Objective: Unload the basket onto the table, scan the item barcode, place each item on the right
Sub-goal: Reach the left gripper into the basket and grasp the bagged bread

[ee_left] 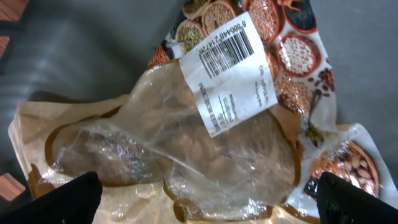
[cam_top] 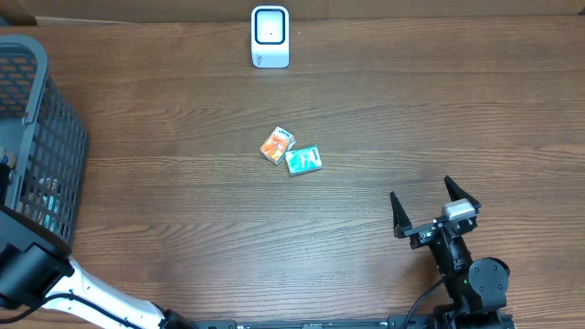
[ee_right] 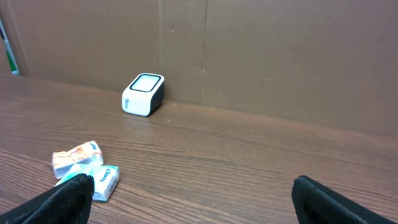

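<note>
Two grippers, both wide open and empty. The left gripper (ee_left: 210,198) hung over a crinkled bag (ee_left: 205,155) of what looked like beans or nuts, one finger at each lower corner of the wrist view, neither visibly touching it. We took the bag to lie inside the basket (cam_top: 55,119) at the left edge of the table (cam_top: 183,219), its white barcode label (ee_left: 227,68) facing up. We judged the step in hand to be picking this bag.

Notes for a good pick:
- Close on the filled bulge, not the loose film.
- Keep the fingers off the label so it stays flat and readable.
- Clear the basket wall before carrying to the scanner (cam_top: 270,37) at the far edge.

The right gripper (cam_top: 428,208) waited front right, well apart from two small packets (cam_top: 303,159) mid-table.
</note>
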